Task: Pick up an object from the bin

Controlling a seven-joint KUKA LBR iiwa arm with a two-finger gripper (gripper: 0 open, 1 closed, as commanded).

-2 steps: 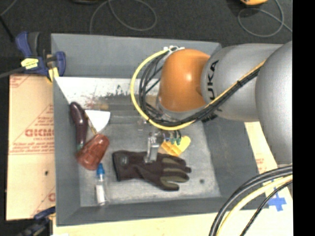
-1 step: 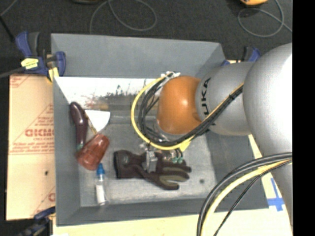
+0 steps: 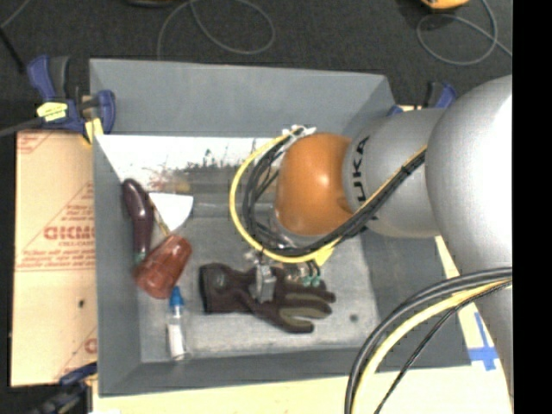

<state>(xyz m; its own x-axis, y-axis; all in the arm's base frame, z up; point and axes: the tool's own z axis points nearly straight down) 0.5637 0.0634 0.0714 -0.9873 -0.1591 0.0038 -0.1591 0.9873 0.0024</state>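
My gripper (image 3: pixel 281 276) hangs low in the front middle of the bin, under the arm's orange cover. It is right on top of a dark brown glove (image 3: pixel 231 290) that lies flat on the bin floor, its cuff to the left and its fingers stretching right. The middle of the glove is hidden under the gripper. To the left of the glove, a small white bottle with a blue cap (image 3: pixel 176 324) lies near the front wall.
A reddish-brown translucent cup (image 3: pixel 163 266) lies at the left, touching a dark purple eggplant-shaped toy (image 3: pixel 135 209) behind it. A white triangular piece (image 3: pixel 174 209) sits beside the eggplant. The arm and its cables cover the bin's right side.
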